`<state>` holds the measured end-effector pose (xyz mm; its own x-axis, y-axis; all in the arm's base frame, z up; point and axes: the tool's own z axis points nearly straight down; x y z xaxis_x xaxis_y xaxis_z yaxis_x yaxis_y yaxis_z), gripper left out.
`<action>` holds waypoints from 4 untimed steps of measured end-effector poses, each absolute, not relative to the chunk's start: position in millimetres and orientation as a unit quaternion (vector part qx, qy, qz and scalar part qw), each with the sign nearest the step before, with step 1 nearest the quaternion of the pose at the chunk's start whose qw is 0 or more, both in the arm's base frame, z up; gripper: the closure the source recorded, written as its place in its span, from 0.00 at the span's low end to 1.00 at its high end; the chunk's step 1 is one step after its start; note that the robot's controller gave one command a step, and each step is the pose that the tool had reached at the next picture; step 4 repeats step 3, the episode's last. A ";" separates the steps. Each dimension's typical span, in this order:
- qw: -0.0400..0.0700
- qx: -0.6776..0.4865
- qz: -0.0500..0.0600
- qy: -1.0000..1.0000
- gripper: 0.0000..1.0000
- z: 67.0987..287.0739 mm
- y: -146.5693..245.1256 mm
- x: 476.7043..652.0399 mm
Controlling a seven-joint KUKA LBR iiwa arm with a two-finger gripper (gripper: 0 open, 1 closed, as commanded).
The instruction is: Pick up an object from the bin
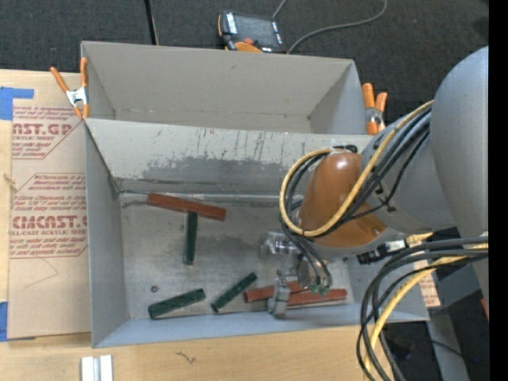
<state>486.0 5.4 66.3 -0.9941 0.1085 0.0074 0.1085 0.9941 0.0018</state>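
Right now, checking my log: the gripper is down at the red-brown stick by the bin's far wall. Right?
No. The camera view shows the gripper down at the red-brown stick by the near wall of the bin; the other red-brown stick, nearer the far wall, lies apart.

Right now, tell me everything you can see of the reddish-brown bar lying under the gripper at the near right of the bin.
The reddish-brown bar is a long, flat, straight-edged strip with a matte face, possibly wood or plastic. It lies flat on the bin floor, close along the near wall, running left to right. The gripper sits over its left part and hides a stretch of it; whether it is gripped cannot be told. A dark green stick lies slanted just off its left end.
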 end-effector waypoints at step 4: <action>-0.006 -0.076 -0.002 -0.997 1.00 262.3 71.6 527.3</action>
